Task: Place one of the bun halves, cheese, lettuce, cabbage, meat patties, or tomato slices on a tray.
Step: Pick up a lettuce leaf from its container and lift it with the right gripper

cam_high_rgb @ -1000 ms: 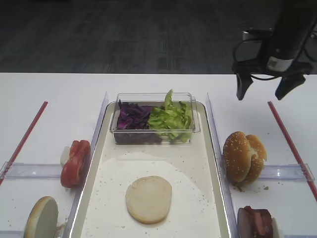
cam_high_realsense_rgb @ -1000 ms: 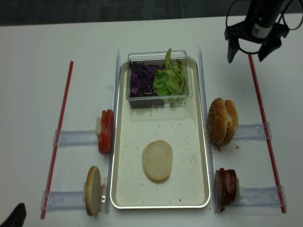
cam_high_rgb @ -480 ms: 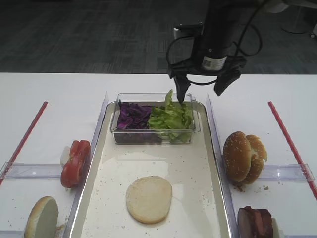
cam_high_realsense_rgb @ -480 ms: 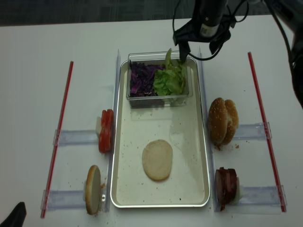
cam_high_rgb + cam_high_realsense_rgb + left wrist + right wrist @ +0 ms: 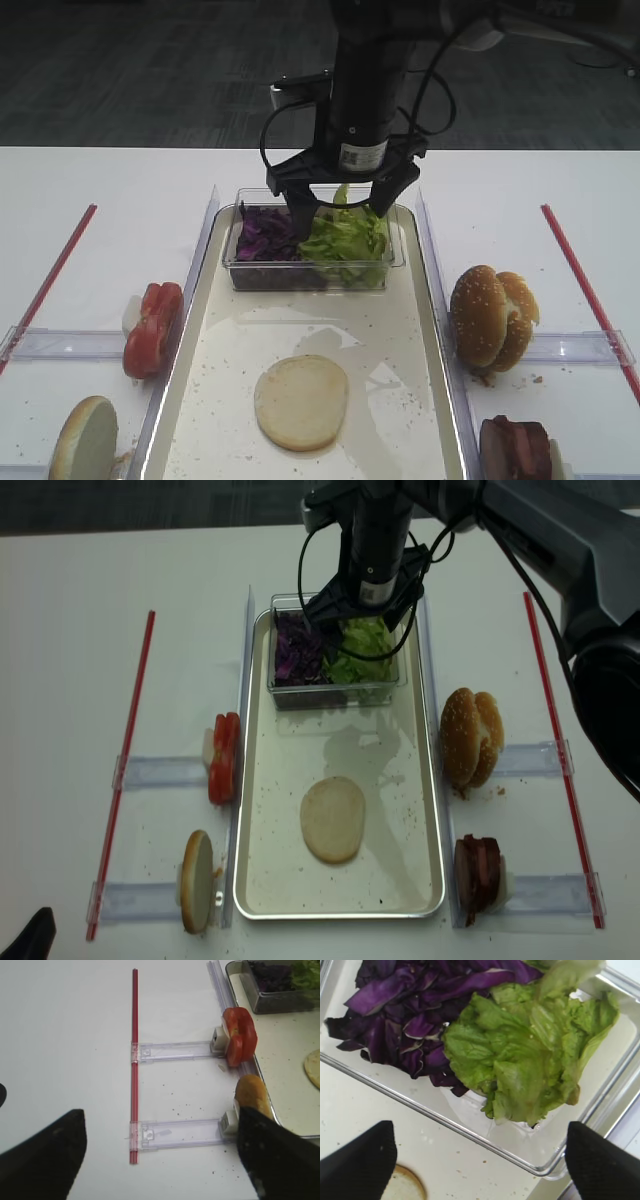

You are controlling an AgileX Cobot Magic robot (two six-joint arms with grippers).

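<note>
The right gripper [image 5: 342,207] is held wide open and empty above the clear tub [image 5: 390,262], its black fingertips [image 5: 357,1162] straddling the lettuce [image 5: 345,238]; the lettuce seems the intended pick, since the cabbage [image 5: 268,233] lies off to one side; the jaws would best be lowered onto the ruffled crown, clear of the tub wall, and closed gently so that the soft, crinkled leaves are gathered rather than torn, with no purple shreds caught; the clump would then be lifted and set on the flat pale bun half [image 5: 300,401] lying on the tray [image 5: 400,330], whose cream speckled floor is framed by a silver rim; the left gripper [image 5: 160,1157] is seen open and empty over the white desk [image 5: 75,1060].
</note>
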